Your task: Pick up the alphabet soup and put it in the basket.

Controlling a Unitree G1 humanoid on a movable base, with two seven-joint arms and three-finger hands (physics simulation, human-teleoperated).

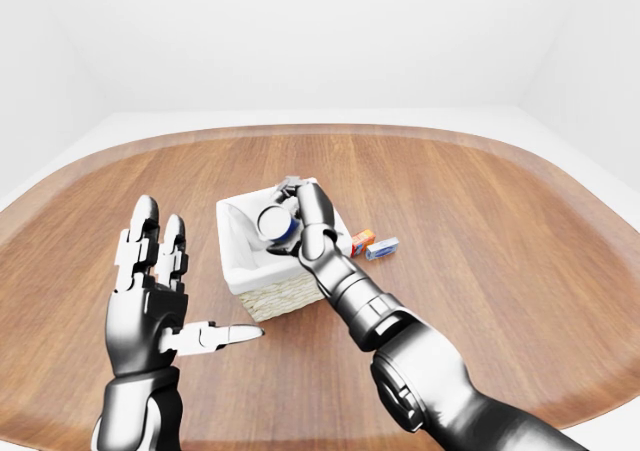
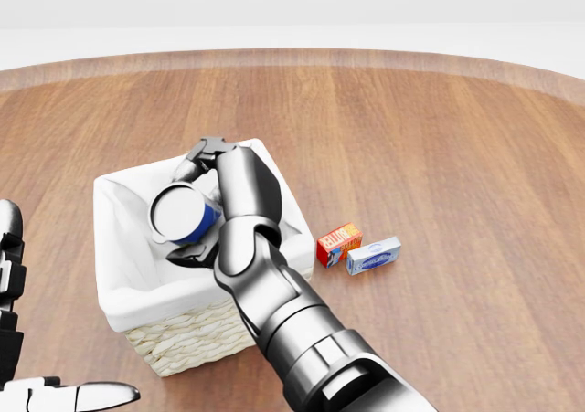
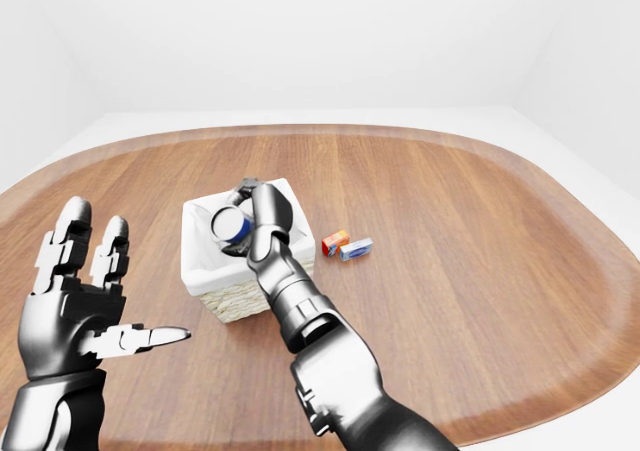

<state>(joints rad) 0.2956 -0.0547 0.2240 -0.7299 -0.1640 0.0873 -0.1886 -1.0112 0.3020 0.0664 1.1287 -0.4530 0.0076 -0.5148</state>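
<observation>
R hand is clenched round the blue-and-white alphabet soup can, tilted on its side w/ pale lid showing — held over the white-lined wicker basket. L hand spread wide, holding nothing, just left of basket. Small red box and blue-white box sit touching on the brown wooden table, right of basket.

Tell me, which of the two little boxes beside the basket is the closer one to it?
The red-and-orange box. It lies just off the basket, while the blue-and-white box sits on its far side, further right in the head view.

red-orange box | touching blue-white box on its right | both on wooden table
</observation>
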